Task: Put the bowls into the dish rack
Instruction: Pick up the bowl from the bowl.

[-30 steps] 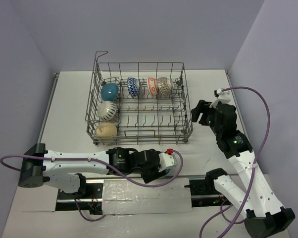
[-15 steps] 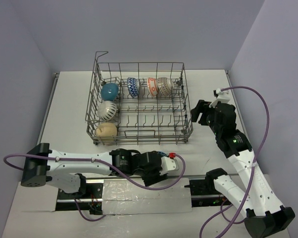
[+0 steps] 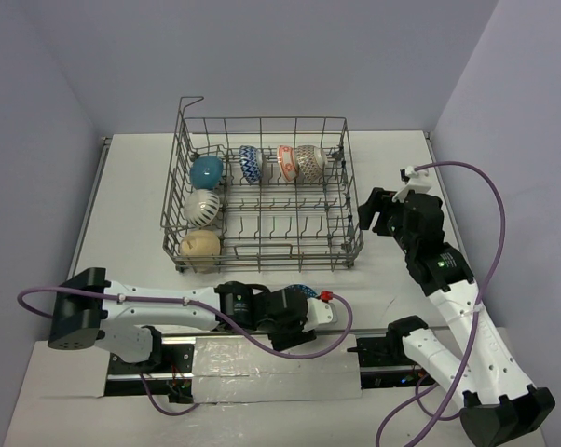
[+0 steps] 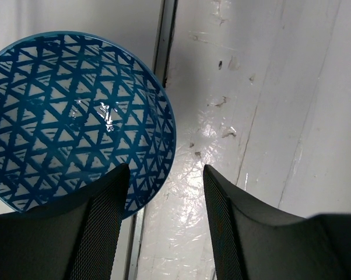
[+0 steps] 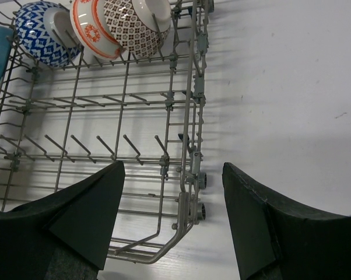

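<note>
One grey wire dish rack (image 3: pixel 280 228) beyond my jaws, long axis crosswise, six bowls (image 3: pixel 206 171) inside. One blue triangle-patterned bowl (image 4: pixel 76 116), mouth up, rim between wide left jaws; right jaws wide.

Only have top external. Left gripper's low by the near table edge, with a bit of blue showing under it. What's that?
Observer: Left wrist shows a bowl, its inside facing the camera, with a blue triangle lattice.
Operator: Gripped?
Observer: No. The left gripper is open with the rim in the gap. One finger is over the bowl's inside, the other over bare table.
Operator: Right gripper carrying anything?
Observer: Right wrist says no. The right gripper is open and empty, looking down at the rack by its right wall.
</note>
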